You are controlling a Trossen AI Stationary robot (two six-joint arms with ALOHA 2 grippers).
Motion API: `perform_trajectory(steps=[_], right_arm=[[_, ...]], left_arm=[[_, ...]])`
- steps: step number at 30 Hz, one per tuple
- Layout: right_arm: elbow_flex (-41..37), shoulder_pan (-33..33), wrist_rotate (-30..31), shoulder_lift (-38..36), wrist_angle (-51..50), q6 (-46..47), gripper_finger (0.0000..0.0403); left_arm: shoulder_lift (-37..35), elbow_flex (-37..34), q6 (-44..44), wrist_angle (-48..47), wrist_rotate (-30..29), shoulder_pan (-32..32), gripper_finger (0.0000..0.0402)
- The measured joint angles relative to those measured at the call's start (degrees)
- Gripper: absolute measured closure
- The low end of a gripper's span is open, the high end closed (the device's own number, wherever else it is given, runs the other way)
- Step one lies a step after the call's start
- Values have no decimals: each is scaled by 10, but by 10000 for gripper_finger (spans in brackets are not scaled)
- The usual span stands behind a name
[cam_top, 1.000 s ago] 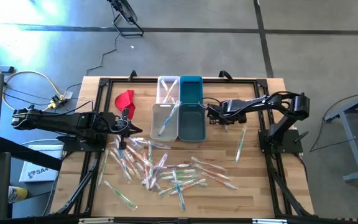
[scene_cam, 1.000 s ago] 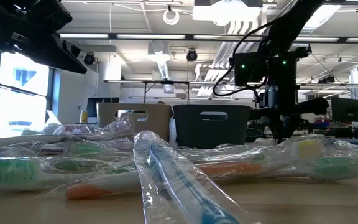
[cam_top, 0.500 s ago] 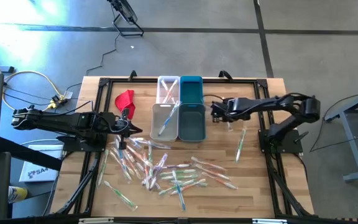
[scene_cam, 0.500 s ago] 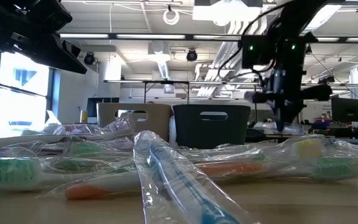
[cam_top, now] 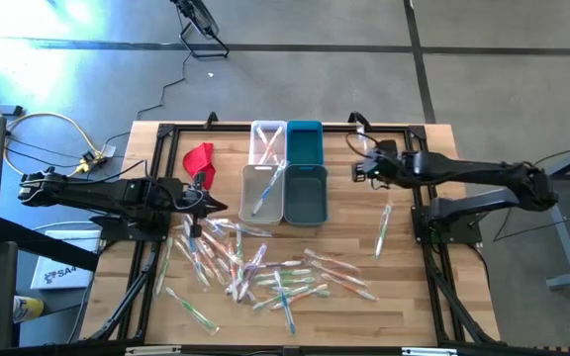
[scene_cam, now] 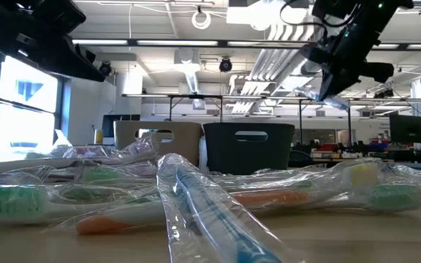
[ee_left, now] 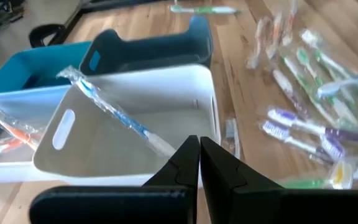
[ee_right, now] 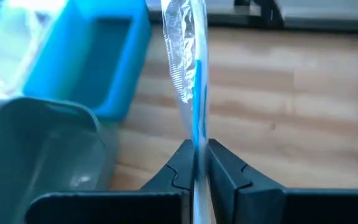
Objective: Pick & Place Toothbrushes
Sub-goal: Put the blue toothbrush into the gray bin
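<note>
Right wrist view: right gripper [ee_right: 201,163] pinched on a slim blue toothbrush [ee_right: 193,93] in crinkly clear wrap, raised at 2 o'clock of the teal bins [cam_top: 304,168]. Left gripper [ee_left: 199,163] shut, empty, beside the white bin [ee_left: 135,130]. Farther off, plank bench [cam_top: 404,287].

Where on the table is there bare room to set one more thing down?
Bare wood lies right of the dark teal bin, around one lone toothbrush, and along the far edge left of the red cloth. The toothbrushes crowd the near middle.
</note>
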Motion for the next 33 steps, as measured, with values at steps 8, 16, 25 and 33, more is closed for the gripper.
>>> perform_trajectory(steps=[8,16,25,33], right_arm=[[0,0,-2,-47,69,-124,387],[-19,-1,-48,-48,180,-236,387],[-134,-1,-156,-48,478,-314,387],[-235,0,-171,-24,801,-344,387]], left_arm=[[0,0,-39,8,0,0,391],[0,0,-58,33,0,0,391],[0,0,-58,69,0,0,391],[0,0,-58,119,0,0,391]])
